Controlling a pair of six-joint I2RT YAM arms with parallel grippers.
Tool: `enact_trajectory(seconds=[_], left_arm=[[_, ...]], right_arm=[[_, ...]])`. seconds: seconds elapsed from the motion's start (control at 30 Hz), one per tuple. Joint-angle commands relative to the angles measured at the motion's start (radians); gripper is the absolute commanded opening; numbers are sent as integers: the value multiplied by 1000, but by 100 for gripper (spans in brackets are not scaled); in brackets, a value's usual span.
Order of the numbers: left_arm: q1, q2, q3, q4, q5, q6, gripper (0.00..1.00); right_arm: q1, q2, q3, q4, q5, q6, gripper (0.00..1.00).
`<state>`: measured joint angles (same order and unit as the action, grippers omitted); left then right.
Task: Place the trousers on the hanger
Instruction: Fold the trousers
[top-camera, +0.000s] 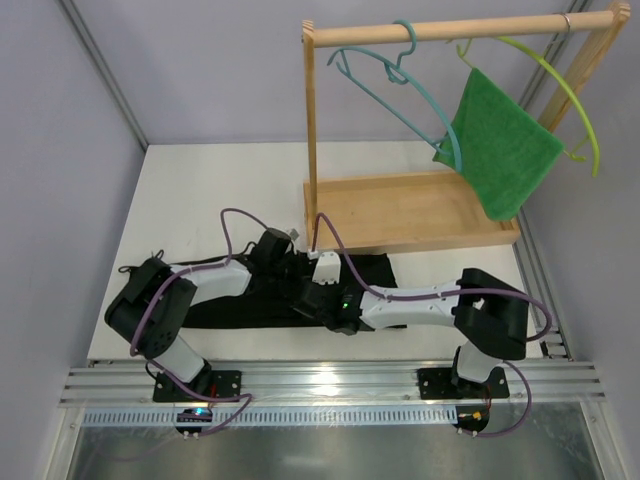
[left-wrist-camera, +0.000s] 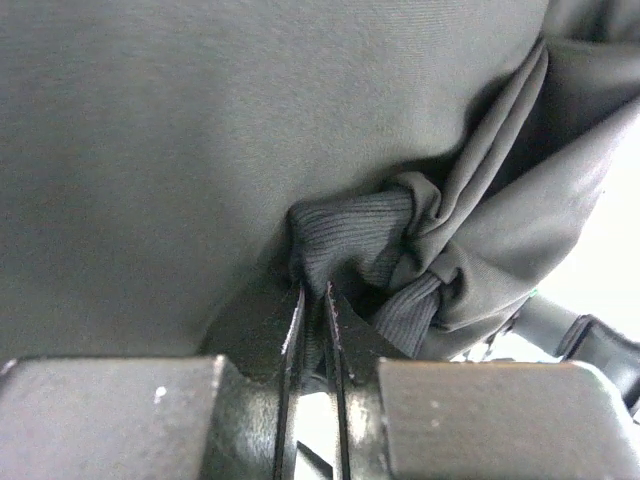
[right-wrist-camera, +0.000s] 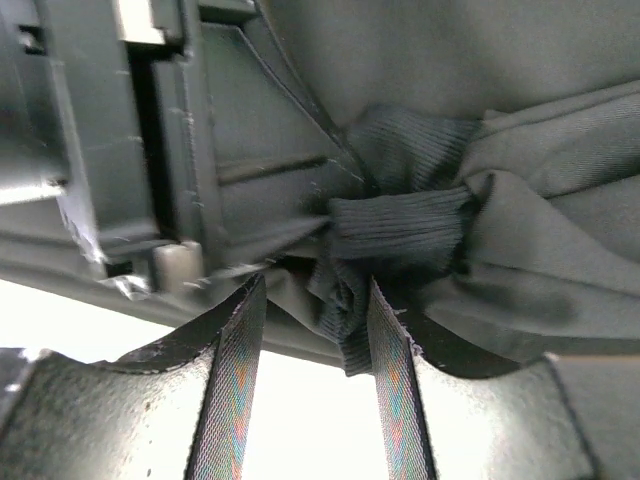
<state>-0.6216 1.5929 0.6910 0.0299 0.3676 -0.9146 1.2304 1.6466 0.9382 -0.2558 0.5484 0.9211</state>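
Lying across the tabletop (top-camera: 200, 195), the trousers (top-camera: 235, 305) are spreading out beneath both claws, and their ribbed leg cuffs are bunching up in the gap between the two. The left claw (left-wrist-camera: 314, 295) is pinching a fold of that ribbing at its very tips, its fingers almost together with only a thin slit showing. The right claw (right-wrist-camera: 315, 290) is standing partly open directly opposite, flanking the hanging bunch without squeezing it; the fabric is resting against the inner face of one finger. The hanger (top-camera: 410, 42) is hanging on the wooden rail (top-camera: 470, 27), well beyond both claws, with a green cloth (top-camera: 500, 150) beside it.
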Motion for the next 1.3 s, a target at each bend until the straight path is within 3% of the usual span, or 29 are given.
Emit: enact_trajectory(seconds=[0.0,0.23,0.47,0.63,0.73,0.93,1.27], left_arm=[[-1,-51,62,-105,-48,-78,12],[-1,-56,91,-166,-45,-99,6],[5,-50,108,-243,-87,-113,3],[19,-65,108,-295,-143,-118,13],[33,-79,130,-367,-228,-99,31],[78,-96,200,-514,-436,-52,39],[281,-128,222,-593,-443,37,42]], right_arm=[[27,71,137,-160,163,116,48],[44,182,248,-365,263,228,42],[44,206,235,-385,275,263,31],[44,216,240,-366,268,248,28],[46,217,244,-372,268,271,36],[44,196,252,-376,272,311,40],[29,265,315,-468,274,372,41]])
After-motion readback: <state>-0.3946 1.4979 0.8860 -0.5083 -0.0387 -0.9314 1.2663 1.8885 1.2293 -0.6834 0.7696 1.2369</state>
